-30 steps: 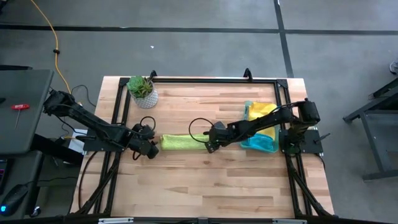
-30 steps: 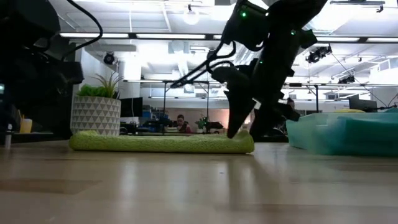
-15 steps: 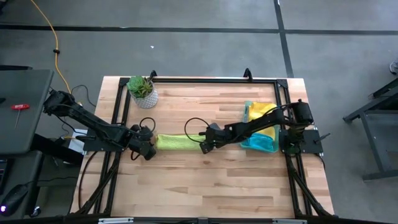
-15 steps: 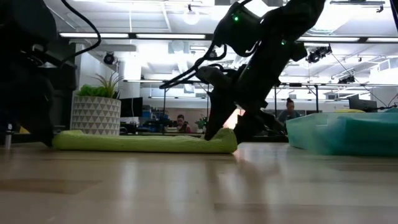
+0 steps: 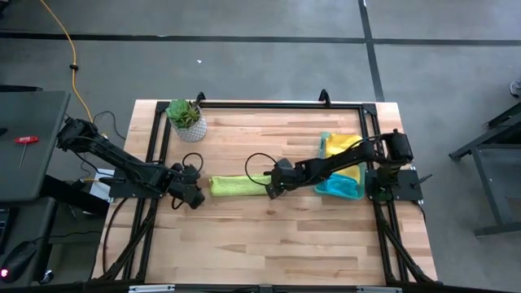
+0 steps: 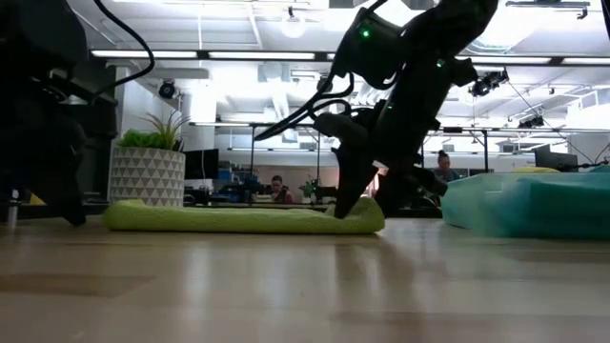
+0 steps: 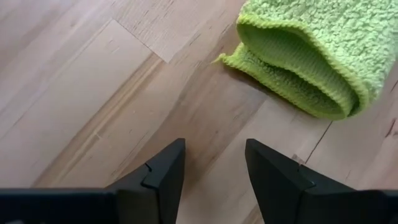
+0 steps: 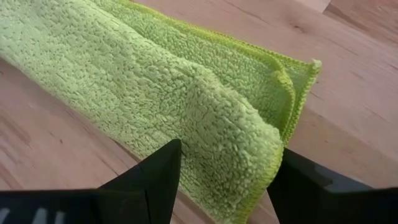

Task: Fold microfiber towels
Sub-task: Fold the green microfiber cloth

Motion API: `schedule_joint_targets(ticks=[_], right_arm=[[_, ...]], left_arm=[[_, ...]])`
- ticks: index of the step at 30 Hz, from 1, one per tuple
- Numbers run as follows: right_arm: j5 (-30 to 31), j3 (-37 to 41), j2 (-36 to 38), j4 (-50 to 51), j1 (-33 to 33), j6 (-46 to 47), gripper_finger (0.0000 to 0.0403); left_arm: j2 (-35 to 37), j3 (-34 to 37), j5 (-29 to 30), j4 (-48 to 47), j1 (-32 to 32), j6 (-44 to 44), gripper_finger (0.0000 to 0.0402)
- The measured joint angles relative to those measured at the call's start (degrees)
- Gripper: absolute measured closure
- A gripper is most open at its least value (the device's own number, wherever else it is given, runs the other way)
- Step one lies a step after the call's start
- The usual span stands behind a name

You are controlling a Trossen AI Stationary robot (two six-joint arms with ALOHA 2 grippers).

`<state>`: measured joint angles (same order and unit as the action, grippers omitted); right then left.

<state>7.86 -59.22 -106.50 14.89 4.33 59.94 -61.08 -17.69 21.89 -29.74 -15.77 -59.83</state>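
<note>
A lime green towel (image 5: 241,185), folded into a long strip, lies flat on the table's middle and shows in the low view (image 6: 238,219). My right gripper (image 5: 273,189) is open over the towel's right end (image 8: 249,124). My left gripper (image 5: 195,196) is open and empty just off the towel's left end (image 7: 311,68), fingers down at the wood. More towels, yellow (image 5: 338,144) and teal (image 5: 342,187), lie in the tray at the right. My right gripper stands with open fingers on either side of the strip's right end (image 8: 255,155), coming from above and slanting from the table's right. One finger (image 8: 155,180) is at the strip's long side, the other (image 8: 298,186) just past its end edge. The towel lies flat on the table.
A translucent green tray (image 5: 356,195) with towels stands at the right edge and shows in the low view (image 6: 524,205). A potted plant (image 5: 187,118) stands at the far left. A black frame (image 5: 269,106) runs round the table. Bare wood lies toward the near edge.
The whole green strip has slid along the table toward the left edge and back toward the right, staying flat, with my right gripper moving left and right at its right end. My left gripper has come down to the table by the strip's left end.
</note>
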Motion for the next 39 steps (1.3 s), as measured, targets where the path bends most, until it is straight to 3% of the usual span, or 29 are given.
schedule_joint_targets(ticks=[4,9,15,19,24,26,33,39], right_arm=[[0.08,0.04,-0.06,-0.89,0.29,0.03,0.0197],[-0.60,0.11,-0.24,-3.12,0.34,0.05,0.0197],[0.77,0.13,-0.26,-3.16,0.34,-0.66,0.0217],[2.16,0.13,-0.26,-3.16,0.34,-1.77,0.0264],[3.14,0.13,0.25,-2.57,1.01,-4.71,0.0369],[4.50,0.13,1.38,-1.13,1.38,-6.04,0.0393],[8.50,0.13,6.01,7.13,1.63,-4.76,0.0399],[7.27,0.13,6.45,7.16,1.85,-4.58,0.0401]], left_arm=[[-0.09,0.11,-0.58,3.94,0.00,0.21,0.0243],[-2.16,0.05,-1.85,14.53,0.00,6.62,0.0243],[-6.54,-0.03,-1.72,15.04,0.00,8.27,0.0272],[-8.23,-0.20,-1.12,14.66,0.00,8.12,0.0316],[-7.68,-0.11,-1.07,13.71,0.04,7.96,0.0382],[-7.37,-0.02,-1.07,13.88,0.07,7.73,0.0396],[-8.86,0.11,-2.88,20.92,2.17,10.79,0.0400],[-14.07,0.02,-2.74,28.99,5.40,15.09,0.0401]])
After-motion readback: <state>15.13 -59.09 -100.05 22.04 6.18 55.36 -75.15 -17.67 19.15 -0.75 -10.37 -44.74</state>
